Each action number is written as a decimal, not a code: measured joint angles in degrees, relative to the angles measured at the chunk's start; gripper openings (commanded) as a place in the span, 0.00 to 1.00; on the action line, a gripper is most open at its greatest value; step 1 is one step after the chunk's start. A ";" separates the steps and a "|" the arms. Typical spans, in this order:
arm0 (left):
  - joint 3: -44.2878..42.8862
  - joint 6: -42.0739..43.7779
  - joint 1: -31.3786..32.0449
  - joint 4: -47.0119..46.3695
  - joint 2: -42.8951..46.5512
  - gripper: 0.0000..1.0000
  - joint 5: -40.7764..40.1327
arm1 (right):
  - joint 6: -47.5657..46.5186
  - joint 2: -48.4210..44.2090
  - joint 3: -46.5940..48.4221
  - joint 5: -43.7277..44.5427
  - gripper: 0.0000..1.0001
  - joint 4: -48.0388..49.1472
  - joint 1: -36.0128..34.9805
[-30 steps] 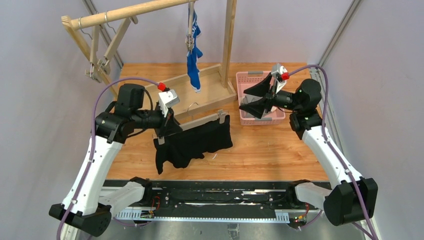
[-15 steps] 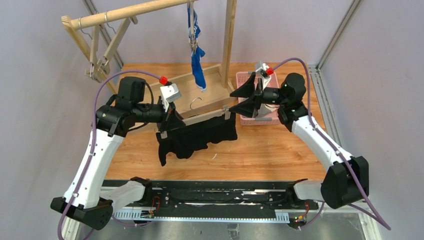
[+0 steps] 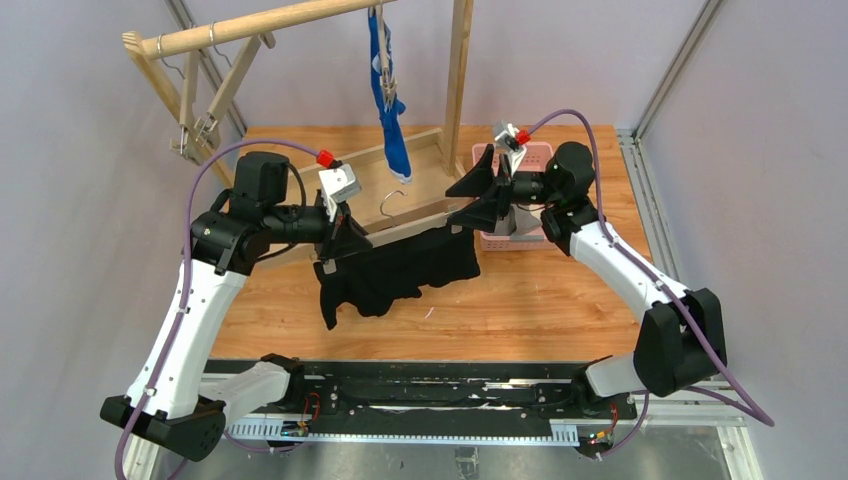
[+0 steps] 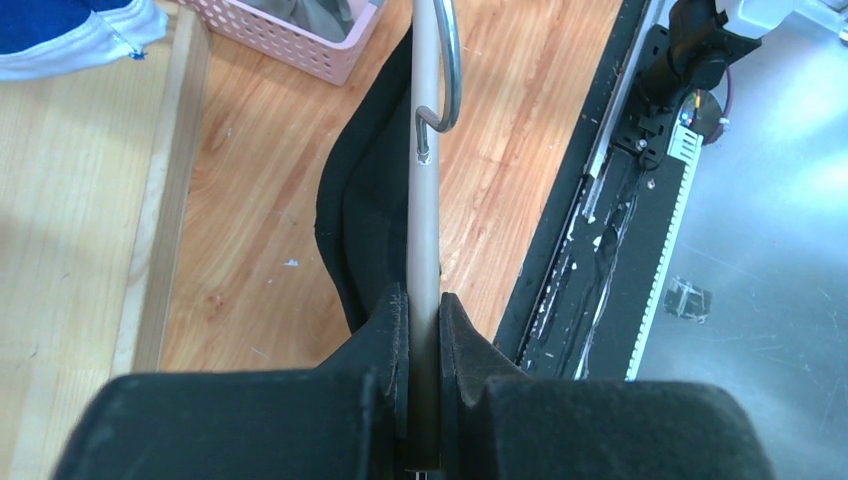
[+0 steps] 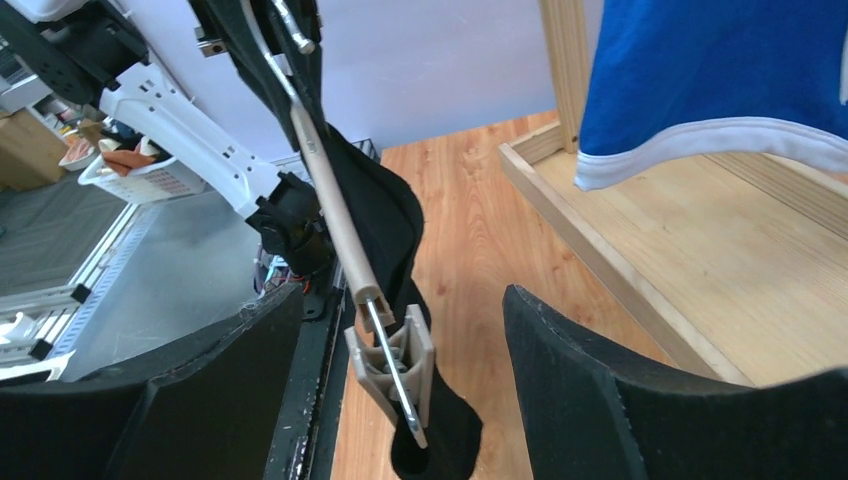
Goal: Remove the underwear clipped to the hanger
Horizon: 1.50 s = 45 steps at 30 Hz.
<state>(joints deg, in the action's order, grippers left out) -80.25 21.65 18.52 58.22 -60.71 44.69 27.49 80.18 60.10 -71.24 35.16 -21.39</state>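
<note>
The black underwear hangs from a clip hanger above the table. My left gripper is shut on the hanger's beige bar near its left end; the black cloth drapes below. My right gripper is open, its jaws either side of the hanger's right clip without touching it; that clip still bites the black cloth. The blue underwear hangs clipped on the wooden rack. Grey cloth lies in the pink basket.
The rack's wooden base lies behind the hanger. The pink basket stands under my right arm. Two bare clip hangers hang at the rack's left end. The blue garment's white hem hangs close to my right gripper.
My right gripper has moved left from over the pink basket to the hanger's right clip. My left gripper has raised and shifted the hanger slightly. The blue underwear has swung.
</note>
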 measured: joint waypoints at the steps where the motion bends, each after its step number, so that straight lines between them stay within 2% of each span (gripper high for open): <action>1: 0.00 -0.17 0.00 -0.28 0.00 0.00 0.00 | 0.57 0.09 0.00 -0.37 0.74 0.57 -0.26; 3: 0.00 -0.59 0.00 -1.05 0.00 0.00 0.00 | 1.11 0.11 0.00 -0.79 0.72 1.29 -0.46; 6: 0.02 -1.22 0.00 -1.73 0.00 0.00 -0.02 | 1.68 0.11 -0.02 -1.03 0.64 2.27 -0.61; 8: 0.07 -1.57 0.00 -2.21 0.00 0.00 -0.02 | 1.95 0.11 -0.04 -1.14 0.53 2.56 -0.61; 11: 0.24 -2.10 0.00 -2.93 0.00 0.00 -0.02 | 2.36 0.13 -0.04 -1.22 0.30 2.75 -0.68; 14: 0.33 -2.47 0.04 -2.82 0.04 0.00 -0.02 | 2.34 0.44 -0.04 -1.18 0.02 2.75 -0.74; 16: 0.44 -2.64 0.07 -2.29 0.07 0.00 -0.15 | 2.40 0.85 -0.02 -1.84 0.01 2.75 -0.72; 18: 0.59 -2.67 0.04 -2.05 0.09 0.00 0.00 | 2.23 0.96 0.00 -2.82 0.01 2.69 -0.72; 19: 0.63 -2.67 0.04 -1.95 0.09 0.00 0.09 | 2.16 0.96 0.00 -3.15 0.04 2.69 -0.72; 21: 0.66 -2.69 0.04 -1.95 0.11 0.00 0.13 | 1.92 0.94 0.00 -3.26 0.30 2.64 -0.72; 23: 0.66 -2.86 0.04 -1.99 0.11 0.00 0.17 | 1.38 0.94 0.07 -2.89 0.47 1.92 -0.74; 27: 0.72 -3.48 0.11 -3.67 0.09 0.00 -0.13 | -0.48 0.37 0.28 0.26 0.66 -2.16 -0.79; 32: -0.22 -4.00 0.11 -4.70 -0.24 0.00 -0.52 | -4.57 -3.87 0.35 6.64 0.69 -9.57 -0.79; 38: -6.14 -5.64 0.11 -6.91 -1.81 0.00 -1.57 | -8.55 -13.68 -0.70 18.08 0.73 -13.99 -0.79; 41: -6.36 -9.51 0.11 -12.48 -1.05 0.00 -2.32 | -9.11 -19.63 -3.96 23.32 0.73 -12.94 -0.79; 45: -2.16 -17.57 0.11 -24.63 0.87 0.00 -2.14 | -7.52 -23.50 -9.68 27.65 0.65 -7.63 -0.79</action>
<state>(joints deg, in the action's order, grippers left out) -82.41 4.08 18.63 33.58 -59.83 42.54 19.97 56.69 50.41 -43.59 27.53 -22.17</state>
